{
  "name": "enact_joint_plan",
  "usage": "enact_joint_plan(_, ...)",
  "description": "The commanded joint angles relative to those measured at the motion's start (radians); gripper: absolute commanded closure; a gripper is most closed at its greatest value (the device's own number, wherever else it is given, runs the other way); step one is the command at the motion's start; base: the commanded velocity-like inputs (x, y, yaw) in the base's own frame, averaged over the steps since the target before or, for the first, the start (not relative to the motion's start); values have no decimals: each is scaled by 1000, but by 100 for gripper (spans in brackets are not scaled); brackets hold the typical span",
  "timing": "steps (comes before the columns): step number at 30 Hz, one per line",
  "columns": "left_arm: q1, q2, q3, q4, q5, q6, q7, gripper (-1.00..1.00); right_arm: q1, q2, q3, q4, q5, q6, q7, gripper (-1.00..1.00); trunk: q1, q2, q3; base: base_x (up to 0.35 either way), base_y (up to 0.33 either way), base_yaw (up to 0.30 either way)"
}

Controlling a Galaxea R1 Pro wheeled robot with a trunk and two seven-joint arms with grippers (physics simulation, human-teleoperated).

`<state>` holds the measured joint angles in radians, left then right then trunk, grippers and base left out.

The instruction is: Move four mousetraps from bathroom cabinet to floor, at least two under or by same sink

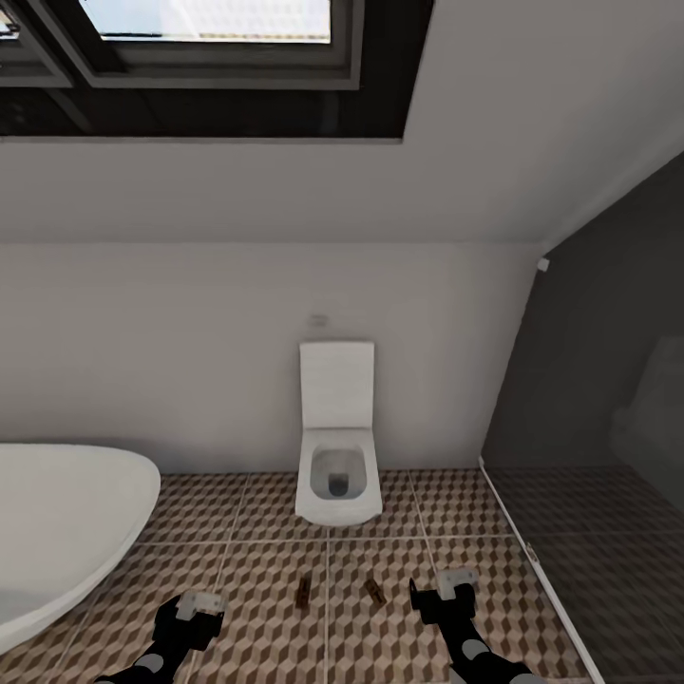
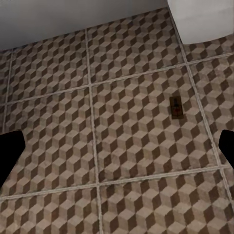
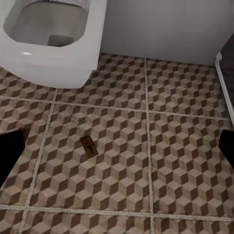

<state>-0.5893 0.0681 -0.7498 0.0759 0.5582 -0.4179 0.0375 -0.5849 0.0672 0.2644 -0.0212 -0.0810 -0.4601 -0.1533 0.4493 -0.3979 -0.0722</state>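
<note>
Bathtub [image 1: 66, 532]: a white curved rim is seen at the left edge of the bathroom floor [image 1: 247, 579]
Left gripper [image 1: 193, 613]: held low over the tiles with its fingers spread wide apart; nothing is gripped
Left mousetrap [image 1: 304, 593]: laid flat on the patterned tiles, just left of a grout line, in front of the toilet; it is also seen in the left wrist view [image 2: 176, 107]
Toilet [image 1: 337, 446]: white, lid raised, set against the back wall
Right mousetrap [image 1: 375, 592]: laid flat and slightly angled, just right of the same grout line, near the other trap; seen too in the right wrist view [image 3: 88, 146]
Right gripper [image 1: 444, 595]: held low beside the right mousetrap, fingers parted, nothing held
Glass partition [image 1: 589, 456]: dark, along the floor's right edge
</note>
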Motion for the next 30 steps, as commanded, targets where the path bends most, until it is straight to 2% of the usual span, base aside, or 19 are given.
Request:
enact_joint_plan(1, -1, -1, -6, 2, -1, -4, 4, -100, -1, 0, 9, 1, -9, -3, -3, -100, 1, -2, -1, 0, 0, 0)
enact_joint_plan(20, -1, -1, -7, 2, -1, -3, 5, -100, -1, 1, 9, 2, -9, -1, -3, -100, 1, -2, 27, 0, 0, 0)
enact_joint_plan(30, 2, -1, -6, 2, 0, 16, 5, -100, 49, 5, 9, 3, -9, 3, -3, -100, 1, -2, 28, 0, 0, 0)
